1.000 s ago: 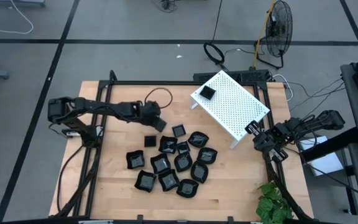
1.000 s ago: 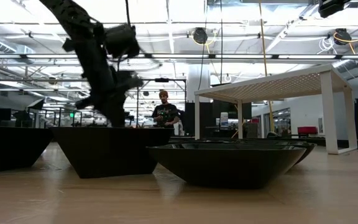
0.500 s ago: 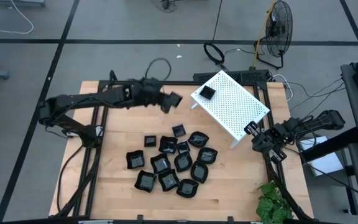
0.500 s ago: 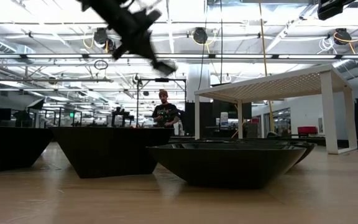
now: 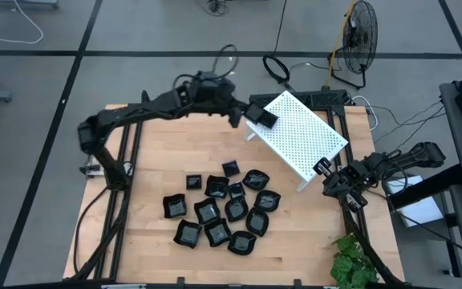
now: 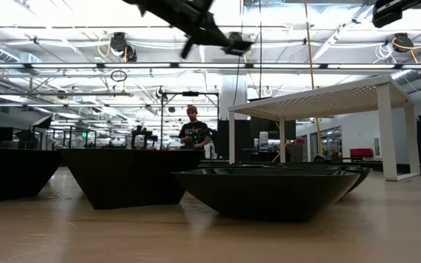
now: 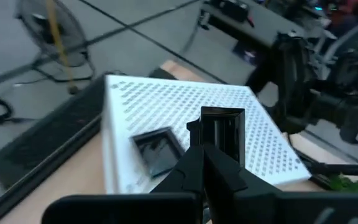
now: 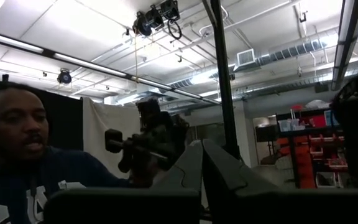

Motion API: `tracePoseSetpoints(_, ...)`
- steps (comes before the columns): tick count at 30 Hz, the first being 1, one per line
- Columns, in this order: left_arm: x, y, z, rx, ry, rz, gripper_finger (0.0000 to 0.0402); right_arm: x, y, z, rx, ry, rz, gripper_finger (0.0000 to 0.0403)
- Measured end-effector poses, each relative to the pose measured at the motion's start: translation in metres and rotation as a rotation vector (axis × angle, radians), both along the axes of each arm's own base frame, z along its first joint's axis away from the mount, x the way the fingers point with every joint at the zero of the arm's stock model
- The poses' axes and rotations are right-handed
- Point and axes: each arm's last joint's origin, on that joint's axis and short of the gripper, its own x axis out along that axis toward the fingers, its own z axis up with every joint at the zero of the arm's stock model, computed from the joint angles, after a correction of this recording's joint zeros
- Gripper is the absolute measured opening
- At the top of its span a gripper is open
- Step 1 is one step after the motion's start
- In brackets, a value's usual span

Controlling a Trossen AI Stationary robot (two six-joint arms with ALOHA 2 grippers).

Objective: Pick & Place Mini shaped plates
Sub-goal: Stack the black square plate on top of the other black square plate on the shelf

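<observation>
We judge transport under way: left gripper [image 5: 251, 116], upper centre, clamped on a mini plate [image 7: 222, 129] over the white rack [image 5: 307, 140] beside one placed plate [image 7: 157, 151]; next, lower and release; right gripper [image 5: 327, 172] idles closed, right.

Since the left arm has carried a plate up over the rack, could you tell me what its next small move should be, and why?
Probably lower and release. The left gripper is shut on a mini plate above the white rack, beside the plate already there.

grey floor [image 5: 175, 32] with dark seams, a standing fan [image 5: 362, 32], bright ceiling strip lights [image 6: 64, 67] overhead
</observation>
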Motion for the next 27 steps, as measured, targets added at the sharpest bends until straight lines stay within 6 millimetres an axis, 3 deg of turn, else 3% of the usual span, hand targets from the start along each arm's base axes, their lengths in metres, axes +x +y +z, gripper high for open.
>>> tracePoseSetpoints(7, 0.038, 0.024, -0.019, -0.021, 0.043, -0.080, 0.0004, 0.000, 0.000, 0.000, 0.000, 0.000, 0.000, 0.0000)
tracePoseSetpoints(12, 0.043, 0.036, -0.031, -0.044, 0.080, -0.061, 0.0004, 0.000, 0.000, 0.000, 0.000, 0.001, 0.000, 0.0000)
tracePoseSetpoints(27, 0.053, 0.041, -0.047, -0.053, 0.098, 0.016, 0.0007, 0.001, 0.000, -0.001, -0.005, 0.016, 0.000, 0.0000)
